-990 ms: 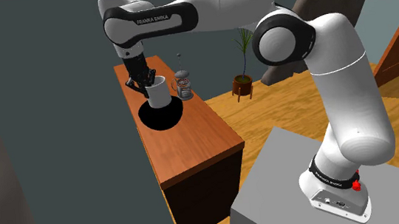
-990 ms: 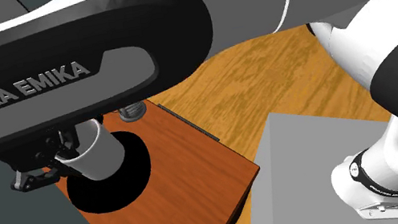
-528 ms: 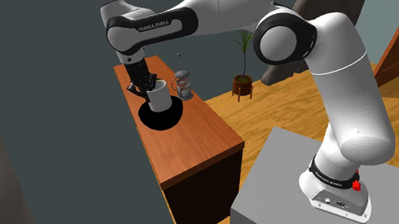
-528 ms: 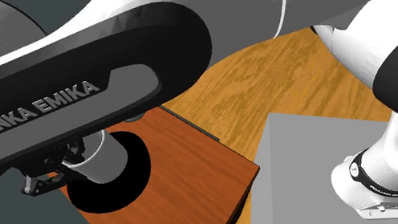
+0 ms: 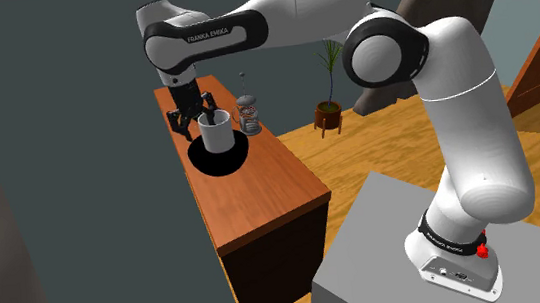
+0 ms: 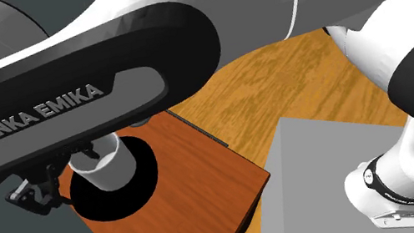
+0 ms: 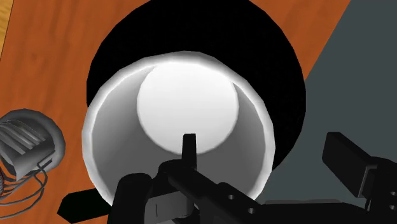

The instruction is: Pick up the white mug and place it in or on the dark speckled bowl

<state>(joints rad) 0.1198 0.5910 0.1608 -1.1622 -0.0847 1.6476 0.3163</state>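
1. One dark grey wall [image 5: 67, 143] runs behind the furniture, and a wooden plank floor [image 5: 388, 140] spreads out toward the shoulder view's right.
2. One white arm [image 5: 453, 89] with dark joints rises from its base and reaches up and to the shoulder view's left, its forearm lettered FRANKA EMIKA.
3. One grey box, the stand [image 5: 377, 251], carries the arm's base at the shoulder view's lower right.
4. One reddish-brown wooden cabinet [image 5: 261, 191] stands against the wall, just beside the stand.
5. One potted plant [image 5: 329, 110] with thin green leaves sits on the floor beyond the cabinet.
6. One round bowl [image 5: 201, 158], drawn plain black, lies on the cabinet top near its far end.
7. One white mug [image 5: 217, 132] stands upright inside the bowl, its open mouth up; the wrist view looks straight down into it, with the bowl's black rim showing around it.
8. One black gripper [image 5: 198, 116] hangs over the mug's wall-side edge with its fingers [image 7: 347, 162] spread apart: one thin tip is over the mug's mouth and the other is outside its wall, so the mug's side lies between them unclasped.
9. One small grey object [image 5: 248, 115] with thin wires stands on the cabinet top just beside the bowl, on the side away from the wall.
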